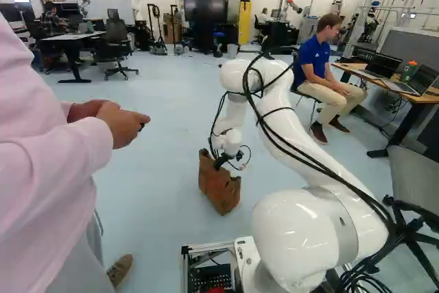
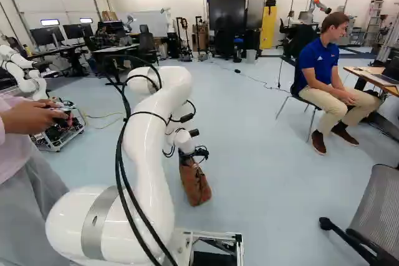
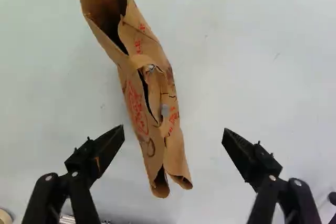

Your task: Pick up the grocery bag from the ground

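On the pale floor [image 1: 158, 190], a bag [image 3: 152, 51] is standing, showing red print [image 3: 136, 109]. The gripper [image 1: 221, 162] is hanging over it, jaws wide apart, gripping nothing. A chair [image 2: 380, 213] is standing near right.

Brown paper bag [image 3: 137, 103], upright, on floor [image 3: 252, 35]

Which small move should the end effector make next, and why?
Probably ease the end effector down a little, kept open: its fingers stand wide apart, and the paper bag shows between them, with a gap on each side.
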Controlling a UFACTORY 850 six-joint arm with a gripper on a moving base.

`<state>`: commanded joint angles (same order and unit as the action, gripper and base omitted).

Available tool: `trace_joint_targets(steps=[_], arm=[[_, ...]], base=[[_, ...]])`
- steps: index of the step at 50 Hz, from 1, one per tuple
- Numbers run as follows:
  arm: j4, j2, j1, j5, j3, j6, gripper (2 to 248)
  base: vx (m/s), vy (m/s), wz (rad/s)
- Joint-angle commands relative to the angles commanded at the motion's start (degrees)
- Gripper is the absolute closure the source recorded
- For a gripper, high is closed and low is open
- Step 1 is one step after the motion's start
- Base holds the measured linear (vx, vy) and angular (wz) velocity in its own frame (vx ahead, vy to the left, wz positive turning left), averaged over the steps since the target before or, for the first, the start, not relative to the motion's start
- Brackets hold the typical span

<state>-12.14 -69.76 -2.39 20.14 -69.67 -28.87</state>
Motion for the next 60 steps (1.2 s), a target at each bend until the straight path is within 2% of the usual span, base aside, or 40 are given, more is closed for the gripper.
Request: trace_joint_targets(steps=[42, 43, 47, 48, 52, 53, 58, 59, 60], arm=[[0.0, -16.4, 0.0, 0.0, -14.3, 0.0, 3], [0.0, -16.5, 0.0, 0.0, -14.5, 0.0, 28], [0.0, -16.9, 0.0, 0.0, -14.8, 0.0, 28], [0.0, -17.0, 0.0, 0.0, -14.9, 0.0, 66], [0.0, -17.1, 0.0, 0.0, -15.0, 0.0, 66], [0.0, -17.1, 0.0, 0.0, -15.0, 0.0, 104], [0.0, -17.2, 0.0, 0.0, -15.1, 0.0, 104], [0.0, -17.2, 0.0, 0.0, -15.1, 0.0, 143], [0.0, -17.2, 0.0, 0.0, -15.1, 0.0, 143]], base=[[0.000, 0.000, 0.000], [0.000, 0.000, 0.000], [0.000, 0.000, 0.000], [0.000, 0.000, 0.000], [0.000, 0.000, 0.000], [0.000, 0.000, 0.000], [0.000, 0.000, 0.000], [0.000, 0.000, 0.000], [0.000, 0.000, 0.000]])
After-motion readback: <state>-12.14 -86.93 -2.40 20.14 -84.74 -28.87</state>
